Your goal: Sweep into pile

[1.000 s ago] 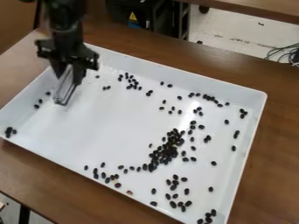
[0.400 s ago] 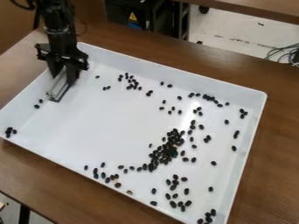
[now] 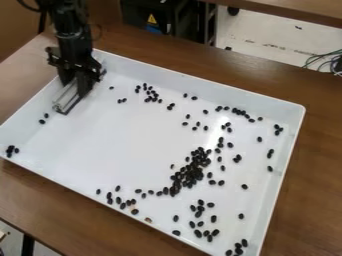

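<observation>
Is plain white on the tray [image 3: 127,145], mostly black on the beans [image 3: 190,173], brown with faint grain on the table [image 3: 324,145].

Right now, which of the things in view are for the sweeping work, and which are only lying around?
For the job:
- black beans, the densest group right of the middle, many others scattered
- large white tray holding them
- grey bar in the jaws, apparently the sweeping tool

Just lying about:
- loose cables at the right edge
</observation>
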### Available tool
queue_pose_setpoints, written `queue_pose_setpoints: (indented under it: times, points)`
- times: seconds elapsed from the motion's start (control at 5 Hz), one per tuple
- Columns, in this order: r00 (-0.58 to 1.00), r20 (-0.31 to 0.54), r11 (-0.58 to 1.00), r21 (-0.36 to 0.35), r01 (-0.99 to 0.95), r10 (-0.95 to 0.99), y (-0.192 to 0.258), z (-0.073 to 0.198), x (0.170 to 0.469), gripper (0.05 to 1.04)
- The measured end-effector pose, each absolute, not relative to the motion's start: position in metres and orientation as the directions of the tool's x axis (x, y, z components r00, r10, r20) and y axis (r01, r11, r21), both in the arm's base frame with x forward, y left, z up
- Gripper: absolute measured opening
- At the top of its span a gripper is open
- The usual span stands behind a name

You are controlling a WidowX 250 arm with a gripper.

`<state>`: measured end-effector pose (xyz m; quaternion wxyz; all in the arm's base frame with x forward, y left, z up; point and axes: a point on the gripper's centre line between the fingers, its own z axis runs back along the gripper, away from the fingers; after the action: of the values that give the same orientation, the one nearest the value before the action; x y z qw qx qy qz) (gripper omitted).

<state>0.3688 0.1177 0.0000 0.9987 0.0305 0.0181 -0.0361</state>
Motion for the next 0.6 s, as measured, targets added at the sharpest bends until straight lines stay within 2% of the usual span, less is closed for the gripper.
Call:
queue_pose_setpoints:
  times: [0.4,0.6]
  points:
    - [0.938,-0.069,0.939,0.039,0.342,-0.339,0.044,-0.005,0.368,0.357]
    - [0.912,-0.079,0.913,0.036,0.407,-0.404,0.012,-0.005,0.368,0.356]
